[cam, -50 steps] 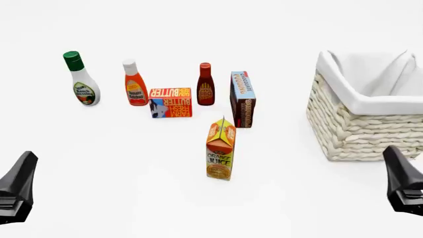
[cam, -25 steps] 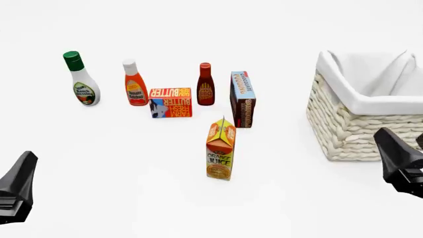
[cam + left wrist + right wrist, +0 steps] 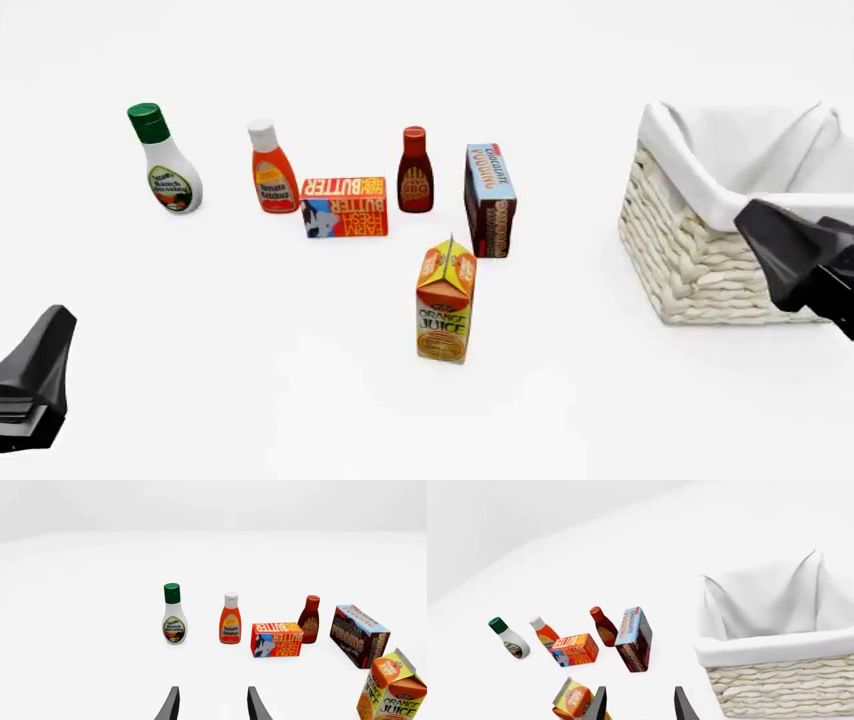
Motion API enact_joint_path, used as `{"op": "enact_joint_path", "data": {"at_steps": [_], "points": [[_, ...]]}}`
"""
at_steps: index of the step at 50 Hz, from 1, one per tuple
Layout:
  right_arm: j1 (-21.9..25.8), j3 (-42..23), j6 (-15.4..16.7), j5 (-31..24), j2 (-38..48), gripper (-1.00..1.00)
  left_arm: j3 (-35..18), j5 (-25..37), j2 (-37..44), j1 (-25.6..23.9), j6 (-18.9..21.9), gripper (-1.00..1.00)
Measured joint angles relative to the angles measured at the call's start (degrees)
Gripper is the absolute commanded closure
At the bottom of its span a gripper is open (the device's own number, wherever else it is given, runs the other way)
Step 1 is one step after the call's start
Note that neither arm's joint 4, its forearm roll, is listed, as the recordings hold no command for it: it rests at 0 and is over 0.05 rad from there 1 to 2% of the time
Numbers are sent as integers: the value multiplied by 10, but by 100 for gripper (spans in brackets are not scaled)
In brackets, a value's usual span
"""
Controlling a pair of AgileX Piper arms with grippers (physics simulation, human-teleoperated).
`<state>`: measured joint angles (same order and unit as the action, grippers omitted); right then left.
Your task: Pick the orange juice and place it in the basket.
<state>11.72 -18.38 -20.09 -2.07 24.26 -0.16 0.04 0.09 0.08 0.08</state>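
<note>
The orange juice (image 3: 446, 300) is a tall orange and yellow-green gable-top carton standing upright mid-table; it also shows in the left wrist view (image 3: 393, 692) and in the right wrist view (image 3: 576, 700). The basket (image 3: 701, 270), cream wicker with a white liner, stands at the right, also in the right wrist view (image 3: 780, 690). My left gripper (image 3: 51, 325) is low at the near left, open and empty (image 3: 212, 704). My right gripper (image 3: 770, 228) hangs in front of the basket's near right wall, well right of the carton, open and empty (image 3: 639, 701).
Behind the carton stand a ranch dressing bottle (image 3: 166, 165), a ketchup bottle (image 3: 272, 170), a flat butter box (image 3: 344, 206), a dark BBQ sauce bottle (image 3: 415, 172) and a chocolate pudding box (image 3: 490, 200), which is closest to the carton.
My right gripper has risen and moved slightly left, now overlapping the basket's front wall. The left gripper and the groceries have not moved.
</note>
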Motion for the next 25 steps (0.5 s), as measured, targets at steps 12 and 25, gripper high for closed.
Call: {"op": "enact_joint_path", "data": {"at_steps": [12, 25], "points": [[41, -68, -43, -45, 48, -100, 0, 0, 0, 0, 0, -100], [83, -131, -99, -76, 119, -100, 0, 0, 0, 0, 0, -100]]}}
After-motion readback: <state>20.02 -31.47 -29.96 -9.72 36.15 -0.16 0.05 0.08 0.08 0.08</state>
